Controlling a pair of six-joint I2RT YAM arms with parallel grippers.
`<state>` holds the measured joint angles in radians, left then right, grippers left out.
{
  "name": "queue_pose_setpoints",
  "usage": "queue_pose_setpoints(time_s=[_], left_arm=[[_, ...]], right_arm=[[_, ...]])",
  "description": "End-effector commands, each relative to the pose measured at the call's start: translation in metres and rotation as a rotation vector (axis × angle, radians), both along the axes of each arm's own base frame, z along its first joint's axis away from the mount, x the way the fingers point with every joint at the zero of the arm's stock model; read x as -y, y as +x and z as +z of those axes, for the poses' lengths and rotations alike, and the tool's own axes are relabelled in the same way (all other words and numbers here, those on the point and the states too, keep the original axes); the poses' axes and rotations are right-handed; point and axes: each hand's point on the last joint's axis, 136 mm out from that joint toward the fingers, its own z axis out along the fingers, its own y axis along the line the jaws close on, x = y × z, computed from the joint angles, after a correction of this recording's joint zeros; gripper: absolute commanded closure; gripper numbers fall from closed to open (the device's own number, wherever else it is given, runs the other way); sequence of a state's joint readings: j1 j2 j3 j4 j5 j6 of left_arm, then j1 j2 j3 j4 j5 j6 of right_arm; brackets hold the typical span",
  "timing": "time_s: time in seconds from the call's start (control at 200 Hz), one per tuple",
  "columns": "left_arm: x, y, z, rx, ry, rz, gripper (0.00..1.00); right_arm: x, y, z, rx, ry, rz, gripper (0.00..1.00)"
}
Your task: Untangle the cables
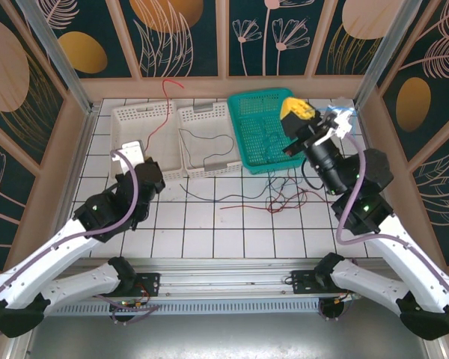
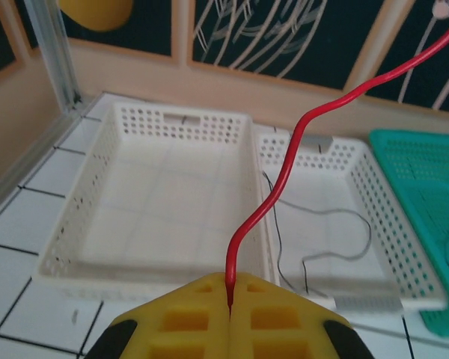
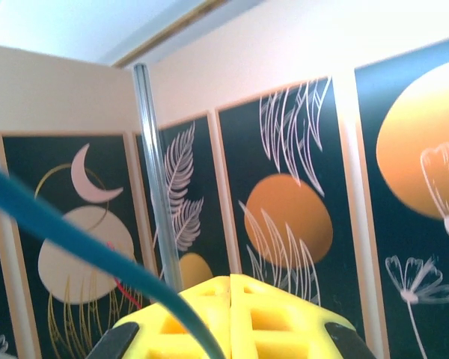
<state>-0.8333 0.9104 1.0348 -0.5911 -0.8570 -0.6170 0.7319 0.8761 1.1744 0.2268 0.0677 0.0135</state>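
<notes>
My left gripper (image 2: 230, 288) is shut on the end of a red cable (image 2: 284, 179), which rises from between the yellow fingers and curves up to the right. From above, that gripper (image 1: 138, 147) sits at the near edge of the left white basket (image 1: 127, 120) and the red cable (image 1: 165, 112) climbs toward the back wall. My right gripper (image 1: 293, 106) is raised over the teal basket (image 1: 247, 105), its jaws (image 3: 230, 278) pressed together. A dark blue cable (image 3: 75, 239) crosses in front of its left finger; I cannot tell whether it is pinched.
A black cable (image 1: 209, 146) lies in the middle white basket (image 1: 198, 116). Loose red and black cables (image 1: 284, 199) tangle on the tiles in front of the teal basket. Painted walls close in the back and sides.
</notes>
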Motion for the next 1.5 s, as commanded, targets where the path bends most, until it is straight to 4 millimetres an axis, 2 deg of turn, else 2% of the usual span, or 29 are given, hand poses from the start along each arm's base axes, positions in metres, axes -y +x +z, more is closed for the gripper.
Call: queue_pose_setpoints(time_s=[0.0,0.12,0.205,0.355,0.37,0.455,0.606,0.686,0.836,1.046,1.221,1.496], left_arm=[[-0.005,0.022,0.031,0.102,0.038,0.05,1.0],[-0.017,0.045,0.034,0.129,0.065,0.111,1.0],[-0.031,0.06,0.034,0.152,0.068,0.161,1.0],[-0.055,0.086,0.021,0.173,0.068,0.226,1.0],[-0.057,0.088,0.011,0.158,0.079,0.226,1.0],[-0.069,0.1,-0.011,0.142,0.069,0.25,1.0],[-0.086,0.119,-0.044,0.098,0.047,0.286,1.0],[-0.089,0.131,-0.062,0.065,0.023,0.282,1.0],[-0.087,0.153,-0.091,-0.001,0.038,0.289,1.0],[-0.086,0.172,-0.128,-0.077,0.07,0.304,1.0],[-0.083,0.178,-0.151,-0.124,0.045,0.295,1.0],[-0.07,0.178,-0.187,-0.211,-0.016,0.243,1.0]], right_arm=[[0.002,0.007,0.023,0.002,-0.053,-0.055,1.0],[-0.003,0.016,0.051,0.036,-0.07,-0.084,1.0],[-0.007,0.028,0.063,0.049,-0.101,-0.117,1.0],[-0.012,0.058,0.066,0.03,-0.145,-0.149,1.0],[-0.011,0.062,0.065,0.026,-0.145,-0.154,1.0],[-0.005,0.083,0.059,-0.009,-0.146,-0.165,1.0],[0.007,0.118,0.045,-0.066,-0.135,-0.168,1.0],[0.01,0.134,0.039,-0.088,-0.136,-0.158,1.0],[0.014,0.162,0.025,-0.132,-0.145,-0.154,1.0],[0.019,0.187,0.004,-0.167,-0.157,-0.151,1.0],[0.024,0.211,-0.031,-0.23,-0.17,-0.157,1.0],[0.016,0.248,-0.104,-0.373,-0.211,-0.127,1.0]])
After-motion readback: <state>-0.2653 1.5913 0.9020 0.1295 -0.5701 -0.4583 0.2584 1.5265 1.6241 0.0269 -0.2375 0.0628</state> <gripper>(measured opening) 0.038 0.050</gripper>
